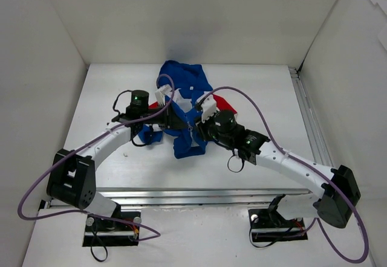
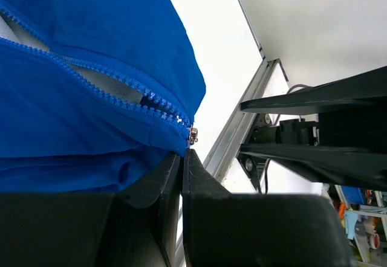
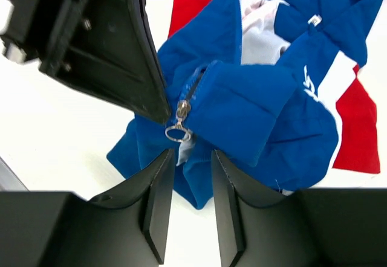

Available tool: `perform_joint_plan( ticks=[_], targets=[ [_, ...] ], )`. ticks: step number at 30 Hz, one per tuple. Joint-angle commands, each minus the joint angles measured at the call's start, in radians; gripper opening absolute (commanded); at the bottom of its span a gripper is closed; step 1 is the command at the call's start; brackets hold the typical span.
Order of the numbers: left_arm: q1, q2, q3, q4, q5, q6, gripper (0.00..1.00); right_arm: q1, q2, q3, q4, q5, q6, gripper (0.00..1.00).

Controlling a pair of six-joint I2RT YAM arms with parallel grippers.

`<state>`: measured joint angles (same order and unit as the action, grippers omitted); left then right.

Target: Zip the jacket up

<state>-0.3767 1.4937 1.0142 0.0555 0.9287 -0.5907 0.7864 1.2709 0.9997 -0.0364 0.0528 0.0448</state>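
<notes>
- We see the jacket [image 1: 183,81] bunched mid-table, between both arms.
- Our left gripper [image 2: 182,154] is clamped on its edge beside the zipper pull [image 3: 177,133].
- Our right gripper [image 3: 192,156] stands apart, just near that pull.

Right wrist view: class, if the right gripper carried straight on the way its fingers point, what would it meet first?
Most likely the zipper pull ring on the jacket. It hangs just beyond the open fingertips of the right gripper, slightly toward one finger, though depth is hard to judge here.
</notes>
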Motion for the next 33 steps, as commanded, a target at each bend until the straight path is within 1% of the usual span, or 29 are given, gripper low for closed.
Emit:
perform_joint_plan(
  ticks=[1, 7, 9, 15, 28, 33],
  targets=[
    [0.018, -0.052, 0.05, 0.026, 0.047, -0.029, 0.0, 0.02, -0.021, -0.009, 0.076, 0.048, -0.019, 0.29],
    [0.018, -0.05, 0.041, 0.055, 0.061, -0.06, 0.0, 0.051, -0.007, -0.032, 0.118, 0.045, 0.004, 0.33],
    [0.018, -0.052, 0.038, 0.056, 0.061, -0.061, 0.0, 0.057, 0.001, -0.032, 0.122, 0.053, 0.007, 0.32],
    [0.018, -0.053, 0.032, 0.064, 0.058, -0.086, 0.0, 0.097, 0.002, -0.062, 0.179, 0.087, 0.018, 0.22],
    [0.018, -0.056, 0.038, 0.06, 0.073, -0.096, 0.0, 0.097, 0.096, -0.029, 0.208, 0.136, 0.024, 0.19],
    [0.018, -0.049, 0.038, 0.061, 0.079, -0.097, 0.0, 0.097, 0.099, -0.029, 0.224, 0.156, 0.029, 0.2]
  ],
)
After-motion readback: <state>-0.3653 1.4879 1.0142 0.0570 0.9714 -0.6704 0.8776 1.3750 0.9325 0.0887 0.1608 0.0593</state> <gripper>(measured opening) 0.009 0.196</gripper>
